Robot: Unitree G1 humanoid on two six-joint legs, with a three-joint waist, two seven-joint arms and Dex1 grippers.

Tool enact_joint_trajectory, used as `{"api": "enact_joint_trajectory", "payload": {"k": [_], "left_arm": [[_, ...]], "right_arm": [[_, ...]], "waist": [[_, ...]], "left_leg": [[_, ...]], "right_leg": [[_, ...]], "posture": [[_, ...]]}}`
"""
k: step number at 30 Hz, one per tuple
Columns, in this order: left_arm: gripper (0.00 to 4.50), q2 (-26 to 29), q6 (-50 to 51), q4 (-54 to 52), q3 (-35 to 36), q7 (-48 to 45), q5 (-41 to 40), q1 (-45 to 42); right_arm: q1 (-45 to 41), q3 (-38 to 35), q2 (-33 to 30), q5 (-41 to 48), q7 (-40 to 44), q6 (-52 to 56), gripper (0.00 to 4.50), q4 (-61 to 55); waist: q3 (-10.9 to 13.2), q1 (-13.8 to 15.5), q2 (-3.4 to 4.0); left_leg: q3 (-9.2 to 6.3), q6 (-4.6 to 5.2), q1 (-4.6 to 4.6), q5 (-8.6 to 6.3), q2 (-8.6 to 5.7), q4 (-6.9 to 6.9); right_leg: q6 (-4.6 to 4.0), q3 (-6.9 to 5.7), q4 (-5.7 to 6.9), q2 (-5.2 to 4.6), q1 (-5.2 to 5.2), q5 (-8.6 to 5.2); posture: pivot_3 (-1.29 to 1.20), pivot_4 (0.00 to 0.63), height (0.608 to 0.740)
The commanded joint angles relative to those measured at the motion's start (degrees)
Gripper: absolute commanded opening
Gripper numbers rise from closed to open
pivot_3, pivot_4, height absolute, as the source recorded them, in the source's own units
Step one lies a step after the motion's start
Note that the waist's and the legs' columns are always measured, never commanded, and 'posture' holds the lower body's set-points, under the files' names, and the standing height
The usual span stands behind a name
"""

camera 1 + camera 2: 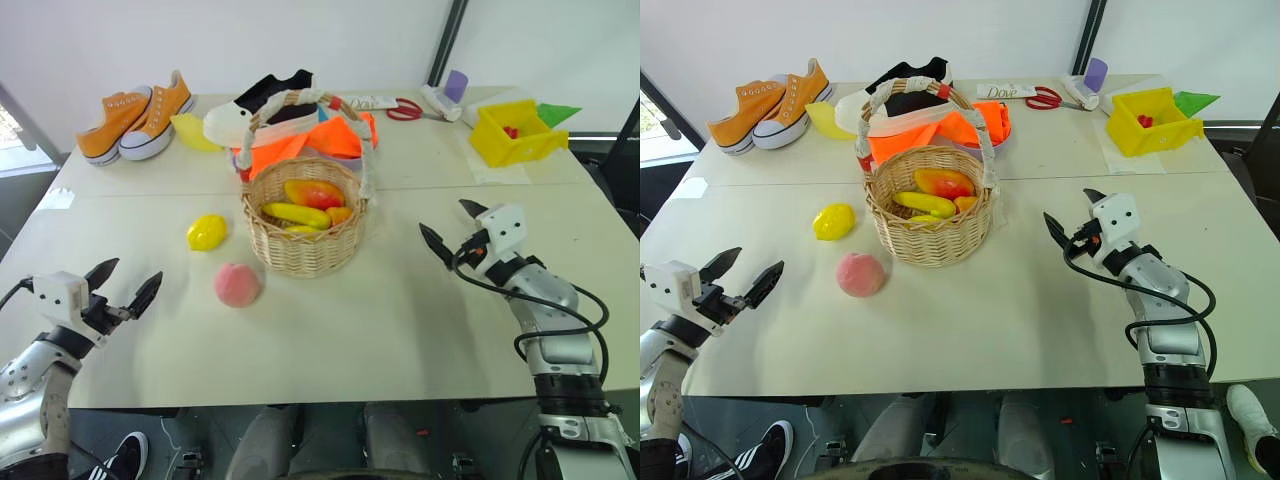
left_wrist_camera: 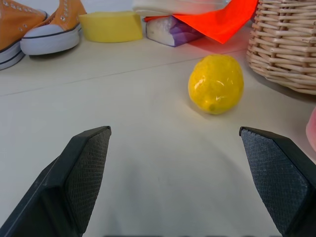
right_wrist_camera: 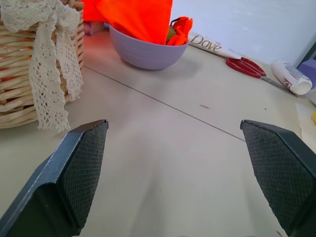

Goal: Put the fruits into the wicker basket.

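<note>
Lemon [image 1: 206, 232]: on tabletop [image 1: 400, 330], just beside wicker basket [image 1: 305, 235] on robot's left side; not touching it. Roundish, long axis looks roughly along the near-far line in left wrist view, hard to be sure.
Peach [image 1: 237, 285]: on tabletop, near side of basket, a bit to its left; apart from lemon & from basket wall.
Basket: upright, mid-tabletop, handle arching over; already holds several toy fruits (yellow, red/orange). Lace wrap hangs down handle on robot's right side.
L claw [image 1: 124, 289]: wide open, empty, low over near-left tabletop. Lemon lies ahead of it, slightly toward centre; peach ahead and off to its right.
R claw [image 1: 453, 227]: wide open, empty, right of basket, pointing toward it; basket stands between it and both fruits.
Nearer arm: left, clearly, for both fruits. Judgement: L arm takes them, lemon being closer to it than peach.
Key relation: fruit sits between L claw and basket, so reach and carry run the same way – forward and toward centre, then up over rim.
Open room: bare tabletop between L claw and both fruits, nothing in the path. Near edge of tabletop just below L claw.
Watch: basket handle & rim on drop-in; round fruit may roll if nudged. Orange shoes [image 1: 135, 117], yellow sponge [image 2: 110, 25], orange cloth [image 1: 300, 145] at far side, well clear.
</note>
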Motion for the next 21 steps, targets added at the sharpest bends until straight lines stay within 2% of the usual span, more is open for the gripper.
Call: {"api": "enact_joint_trajectory", "payload": {"k": [1,5,21], "left_arm": [[4.5,0.2,-1.9,-0.7,0.4,-0.3,0.3,0.0],[4.5,0.2,-3.0,-0.6,0.0,1.8,2.8,-0.2],[4.5,0.2,-1.7,-0.7,0.7,-0.9,0.0,-0.5]], "right_arm": [[-0.8,-0.4,-0.6,0.1,0.2,-1.4,4.47,-1.3],[-0.8,-0.3,-0.6,0.0,0.3,-1.3,4.47,-1.4],[-0.8,-0.1,-0.5,-0.1,0.4,-1.3,4.47,-1.5]], "waist": [[0.0,0.0,0.0],[0.0,0.0,0.0],[0.0,0.0,0.0]], "left_leg": [[0.0,0.0,0.0,0.0,0.0,0.0],[0.0,0.0,0.0,0.0,0.0,0.0],[0.0,0.0,0.0,0.0,0.0,0.0]], "right_leg": [[0.0,0.0,0.0,0.0,0.0,0.0],[0.0,0.0,0.0,0.0,0.0,0.0],[0.0,0.0,0.0,0.0,0.0,0.0]], "posture": [[0.0,0.15,0.74],[0.0,0.15,0.74],[0.0,0.15,0.74]]}}
